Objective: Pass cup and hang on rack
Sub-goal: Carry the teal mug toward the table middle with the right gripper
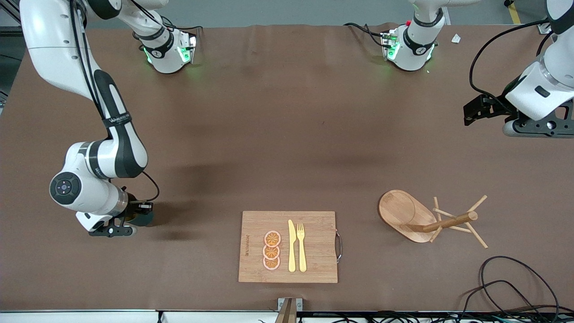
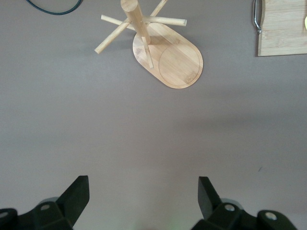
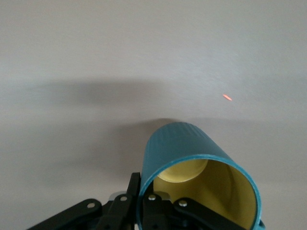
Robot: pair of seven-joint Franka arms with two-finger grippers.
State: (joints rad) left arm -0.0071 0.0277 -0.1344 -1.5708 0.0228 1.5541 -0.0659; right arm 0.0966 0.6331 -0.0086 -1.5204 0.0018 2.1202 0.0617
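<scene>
Teal ribs and a yellowish inside show plainly only in the right wrist view, where the cup (image 3: pixel 201 177) has its wall pinched between the clenched fingers of the right gripper (image 3: pixel 144 201). From the front, that cup (image 1: pixel 142 218) is a dark shape mostly hidden by the right gripper (image 1: pixel 128 224), low at the right arm's end of the desk (image 1: pixel 287 134). The left gripper (image 2: pixel 144 199) hangs released, well apart from the rack (image 2: pixel 163 55). The rack (image 1: pixel 426 220) stands beside the cutting board (image 1: pixel 287 246), toward the left arm's end.
</scene>
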